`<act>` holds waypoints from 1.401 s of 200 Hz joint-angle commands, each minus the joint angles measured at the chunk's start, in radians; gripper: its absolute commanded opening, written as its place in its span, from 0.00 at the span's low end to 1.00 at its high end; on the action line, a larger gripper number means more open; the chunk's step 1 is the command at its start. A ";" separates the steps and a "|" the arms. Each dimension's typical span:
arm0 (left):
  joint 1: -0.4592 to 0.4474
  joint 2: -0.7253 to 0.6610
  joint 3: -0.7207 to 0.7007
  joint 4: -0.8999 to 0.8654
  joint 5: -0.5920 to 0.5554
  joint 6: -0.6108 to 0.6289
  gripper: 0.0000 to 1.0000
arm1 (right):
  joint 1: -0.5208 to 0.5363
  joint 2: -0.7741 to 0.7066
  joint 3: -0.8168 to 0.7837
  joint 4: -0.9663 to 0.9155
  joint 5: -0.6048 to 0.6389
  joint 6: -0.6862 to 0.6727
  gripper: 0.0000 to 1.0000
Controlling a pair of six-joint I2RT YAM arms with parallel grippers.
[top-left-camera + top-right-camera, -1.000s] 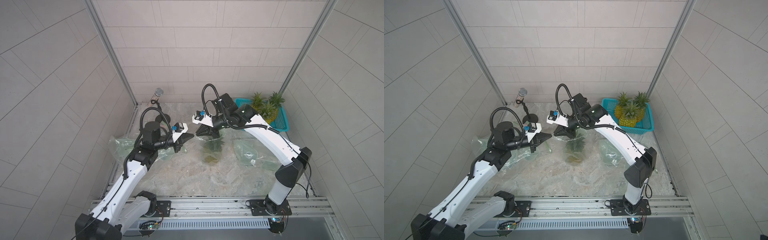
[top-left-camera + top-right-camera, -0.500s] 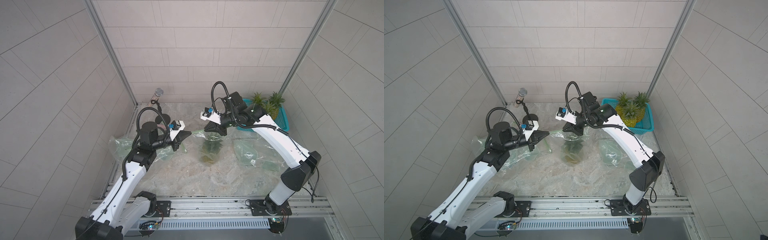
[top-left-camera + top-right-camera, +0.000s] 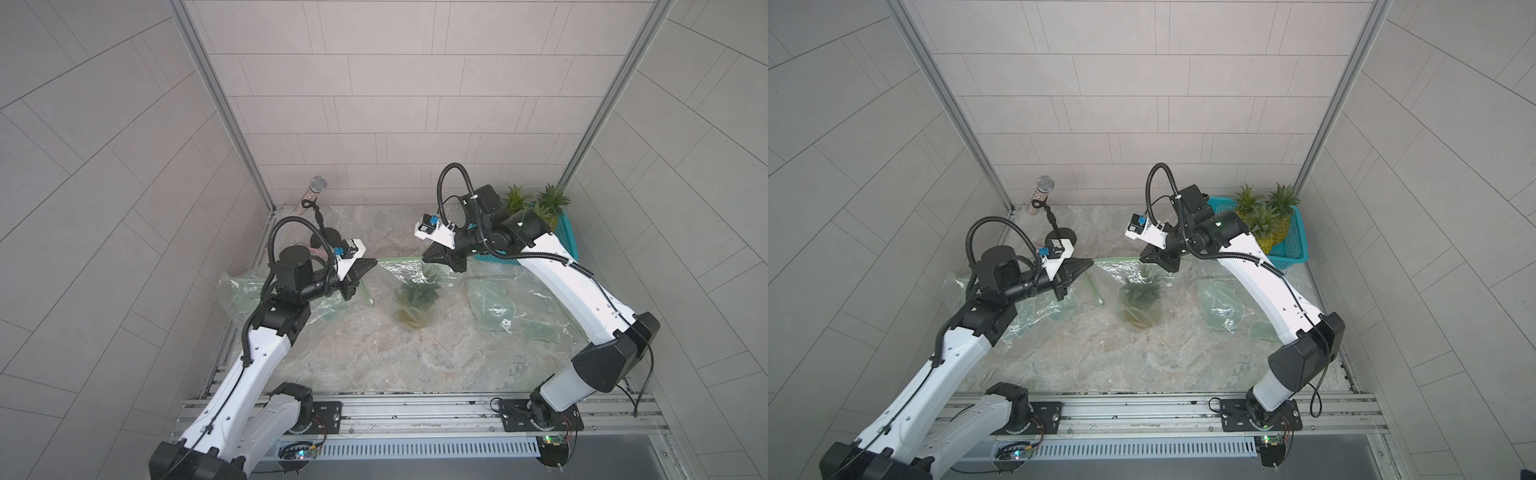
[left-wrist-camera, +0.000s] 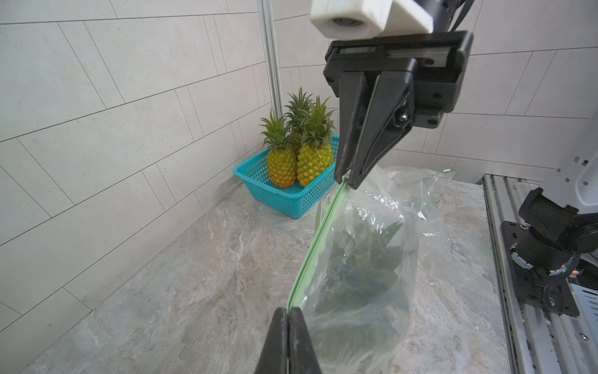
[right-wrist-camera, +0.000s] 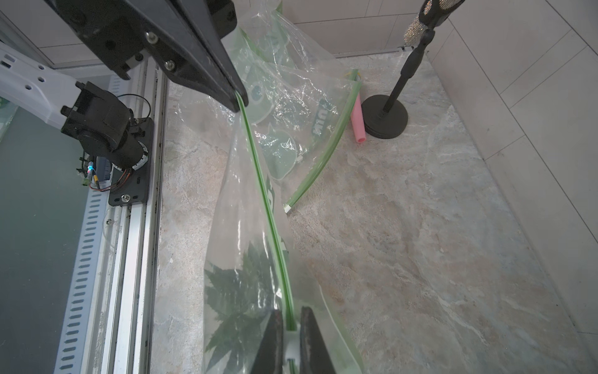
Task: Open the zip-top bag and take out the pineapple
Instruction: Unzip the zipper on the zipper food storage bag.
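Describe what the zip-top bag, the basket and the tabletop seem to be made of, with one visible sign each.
The zip-top bag: thin clear plastic film, glossy; crinkles and shows the pineapple inside. The basket: turquoise moulded plastic, likely, with regular mesh holes. The tabletop: stone-look, matt, veined beige and grey; real marble or a print, unclear.

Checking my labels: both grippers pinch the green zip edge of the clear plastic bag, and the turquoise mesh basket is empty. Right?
Not empty: the turquoise mesh basket holds yellow pineapples, clear in the left wrist view. The left gripper and right gripper do pinch the green zip edge of the clear plastic bag.
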 commanded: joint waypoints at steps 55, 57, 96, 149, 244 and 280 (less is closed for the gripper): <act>0.050 -0.046 -0.005 0.049 -0.107 0.026 0.00 | -0.081 -0.108 -0.067 -0.086 0.099 0.036 0.10; 0.051 -0.046 -0.005 0.050 -0.108 0.026 0.00 | -0.082 -0.110 -0.068 -0.086 0.099 0.036 0.10; 0.062 -0.048 -0.007 0.055 -0.133 0.021 0.00 | -0.107 -0.147 -0.104 -0.095 0.104 0.053 0.10; 0.075 -0.051 -0.014 0.071 -0.151 0.011 0.00 | -0.119 -0.191 -0.144 -0.105 0.127 0.067 0.10; 0.091 -0.046 -0.020 0.095 -0.132 -0.009 0.00 | -0.176 -0.242 -0.193 -0.109 0.128 0.075 0.10; 0.092 -0.040 -0.020 0.099 -0.107 -0.012 0.00 | -0.177 -0.251 -0.196 -0.109 0.096 0.076 0.09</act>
